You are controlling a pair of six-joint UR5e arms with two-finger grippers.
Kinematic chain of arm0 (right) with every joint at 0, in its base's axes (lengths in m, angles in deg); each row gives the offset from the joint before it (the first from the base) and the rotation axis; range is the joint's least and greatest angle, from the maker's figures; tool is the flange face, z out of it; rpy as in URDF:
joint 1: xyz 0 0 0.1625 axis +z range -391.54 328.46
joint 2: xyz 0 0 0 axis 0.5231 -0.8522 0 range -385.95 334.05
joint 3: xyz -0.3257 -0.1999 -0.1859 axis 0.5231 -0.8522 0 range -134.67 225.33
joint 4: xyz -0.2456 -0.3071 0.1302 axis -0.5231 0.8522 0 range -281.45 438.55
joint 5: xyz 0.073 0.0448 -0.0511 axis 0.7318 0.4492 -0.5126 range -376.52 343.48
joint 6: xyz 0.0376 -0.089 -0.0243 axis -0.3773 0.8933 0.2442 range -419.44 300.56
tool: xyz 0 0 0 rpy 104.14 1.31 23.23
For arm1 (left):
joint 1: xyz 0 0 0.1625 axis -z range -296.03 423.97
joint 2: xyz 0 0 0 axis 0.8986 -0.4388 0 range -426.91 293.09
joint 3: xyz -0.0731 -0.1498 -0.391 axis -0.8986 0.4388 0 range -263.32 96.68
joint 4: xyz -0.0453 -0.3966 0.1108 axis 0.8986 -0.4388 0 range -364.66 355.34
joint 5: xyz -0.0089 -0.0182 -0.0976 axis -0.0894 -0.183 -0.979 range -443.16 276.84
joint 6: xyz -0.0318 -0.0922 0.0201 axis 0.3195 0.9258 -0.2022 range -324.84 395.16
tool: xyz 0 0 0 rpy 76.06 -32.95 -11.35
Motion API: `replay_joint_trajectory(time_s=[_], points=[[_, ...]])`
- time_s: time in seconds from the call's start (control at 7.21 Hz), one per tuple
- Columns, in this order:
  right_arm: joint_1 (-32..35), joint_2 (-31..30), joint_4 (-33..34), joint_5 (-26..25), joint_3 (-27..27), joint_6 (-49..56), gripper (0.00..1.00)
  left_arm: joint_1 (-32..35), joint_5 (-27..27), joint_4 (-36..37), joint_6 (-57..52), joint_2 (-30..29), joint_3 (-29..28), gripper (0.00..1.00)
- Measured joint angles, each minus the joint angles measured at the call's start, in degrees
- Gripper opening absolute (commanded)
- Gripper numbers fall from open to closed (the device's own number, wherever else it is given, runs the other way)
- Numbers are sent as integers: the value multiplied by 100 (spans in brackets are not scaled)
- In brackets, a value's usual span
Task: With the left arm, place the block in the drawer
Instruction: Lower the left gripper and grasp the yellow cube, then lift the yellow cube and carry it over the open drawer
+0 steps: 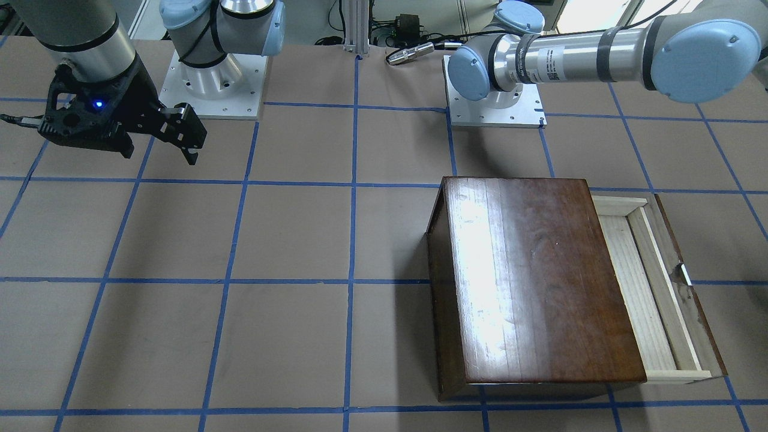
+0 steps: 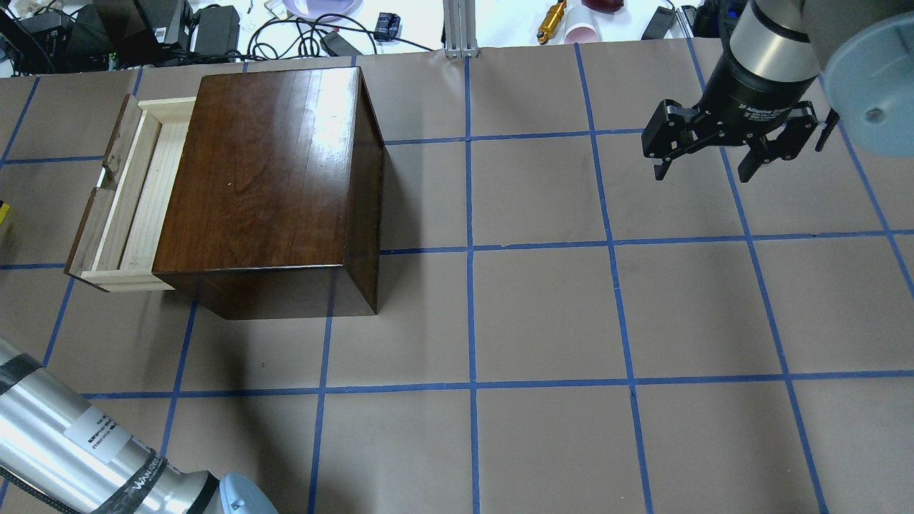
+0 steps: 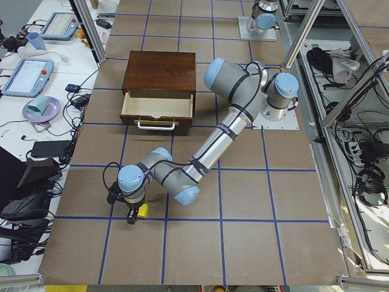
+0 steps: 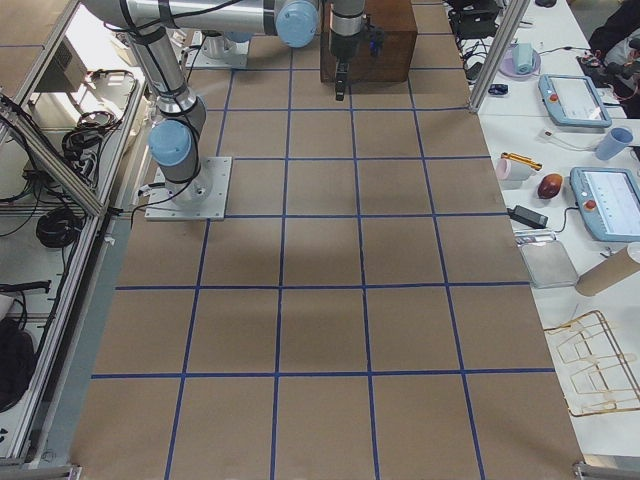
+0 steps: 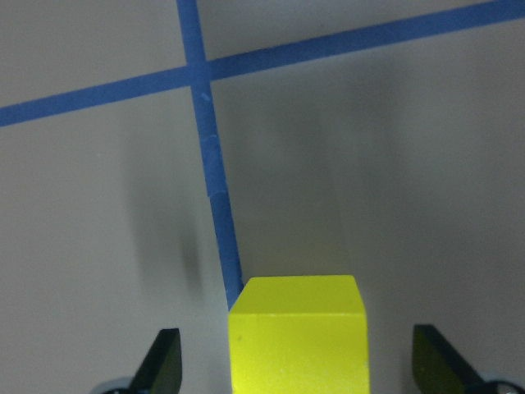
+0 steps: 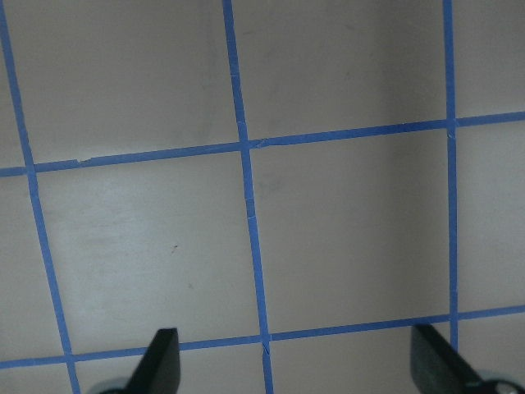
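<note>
The small yellow cube [image 5: 297, 336] sits on the brown table [image 2: 543, 307] inside the wide-open black left gripper [image 5: 299, 363], far from the pulled-out pale-wood drawer [image 2: 146, 207]. The black right gripper [image 2: 705, 171] is open too.

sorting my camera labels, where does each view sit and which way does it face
Front-facing: across the table, facing the robot; right arm view-left, left arm view-right, box.
Overhead: behind the robot, looking forward; box, open drawer, right jaws open.
Left side: table's left end; left arm over the block.
Right side: table's right end; right arm near, box far.
Left wrist: straight down; block between open jaws.
Right wrist: straight down; taped table, jaw tips.
Shared: block in left side and left wrist.
</note>
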State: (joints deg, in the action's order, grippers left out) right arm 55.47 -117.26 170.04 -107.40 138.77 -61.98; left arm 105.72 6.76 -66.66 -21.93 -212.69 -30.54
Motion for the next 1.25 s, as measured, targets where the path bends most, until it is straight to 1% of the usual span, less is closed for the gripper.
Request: replay_joint_trajectory(time_s=[0.14,0.55,0.83,0.97,1.25], points=[[0,0,0,0,1,0,100,0,8,8,-14,-20,-2,0],[0,0,0,0,-1,0,100,0,41,11,-60,12,3,0],[-1,0,0,0,1,0,100,0,43,-56,-82,157,11,0],[-3,0,0,0,1,0,100,6,41,-209,-89,309,16,0],[-2,0,0,0,-1,0,100,71,34,-856,-42,763,31,0]])
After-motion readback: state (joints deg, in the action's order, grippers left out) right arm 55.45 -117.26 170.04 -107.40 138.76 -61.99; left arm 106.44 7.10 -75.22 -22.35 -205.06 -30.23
